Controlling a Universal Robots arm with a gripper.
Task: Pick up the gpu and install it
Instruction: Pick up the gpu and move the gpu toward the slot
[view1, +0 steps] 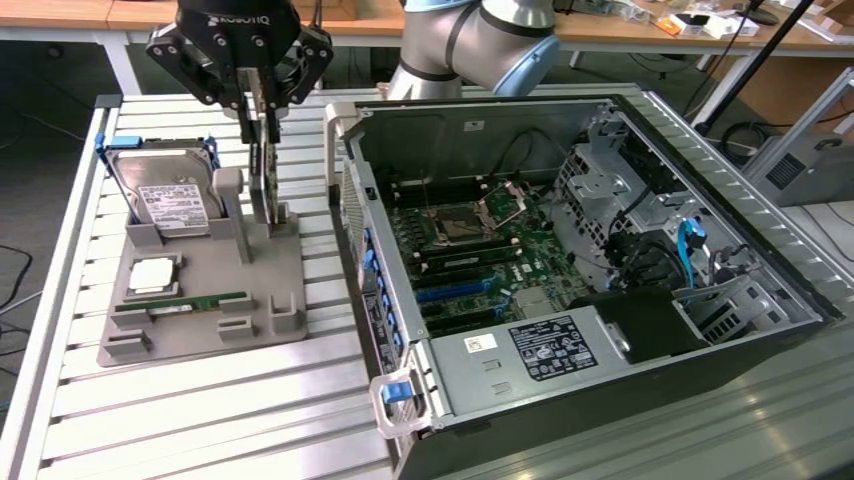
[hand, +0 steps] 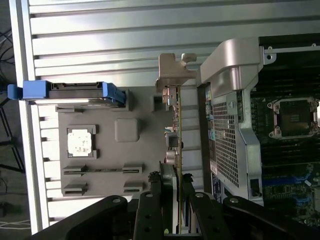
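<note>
The gpu is a thin dark card standing on edge at the back right corner of the grey fixture. In the wrist view I look down its top edge to the silver end bracket. My gripper hangs straight over the card, its two black fingers pressed on either side of the upper edge, shut on the gpu. The card's lower edge is still at the fixture's slot; I cannot tell if it has lifted. The open computer case lies to the exterior view's right, motherboard exposed.
On the fixture sit a hard drive in a blue caddy, a processor chip and a RAM stick. Blue slots run across the motherboard. The case's rear wall stands close beside the card. Slatted metal table all around.
</note>
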